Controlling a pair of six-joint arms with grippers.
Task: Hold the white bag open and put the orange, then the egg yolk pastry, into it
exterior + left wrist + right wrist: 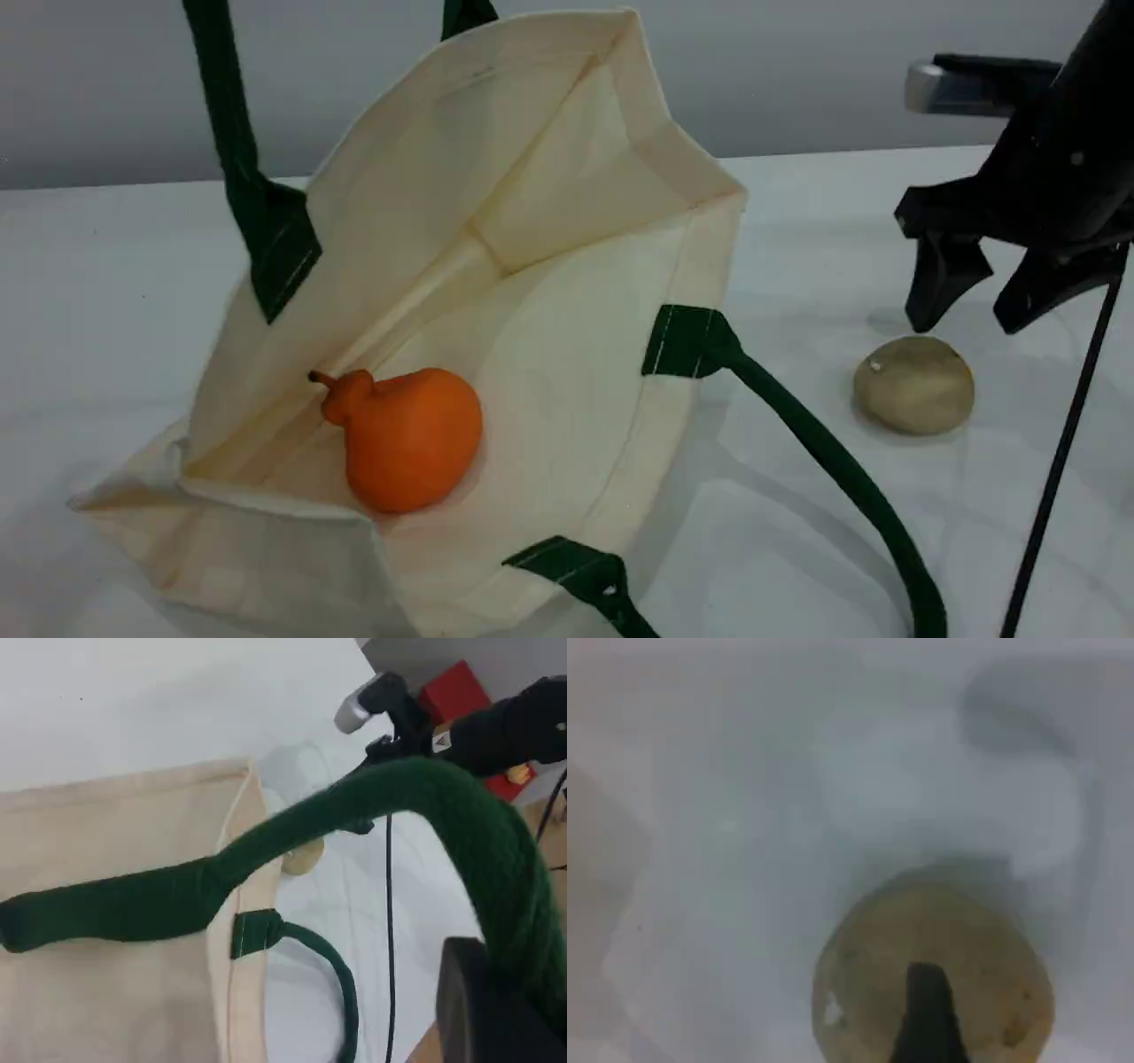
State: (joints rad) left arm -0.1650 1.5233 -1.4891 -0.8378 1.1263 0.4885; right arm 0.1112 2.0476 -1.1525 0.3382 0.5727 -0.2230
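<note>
The white bag (549, 221) lies tipped with its mouth open toward the camera. One green handle (235, 133) is pulled straight up out of the top of the scene view. In the left wrist view that handle (443, 797) arches over into my left gripper (505, 992), which is shut on it. The orange (407, 439) rests inside the bag on its lower wall. The egg yolk pastry (914, 385) sits on the table to the right of the bag. My right gripper (970, 321) hangs open just above it. In the right wrist view, one fingertip (926, 1010) overlaps the pastry (935, 939).
The bag's second green handle (824, 452) loops across the table between the bag and the pastry. A thin black cable (1059, 478) slants down at the right edge. A red box (461, 691) stands beyond the right arm. A grey wall backs the white table (106, 292).
</note>
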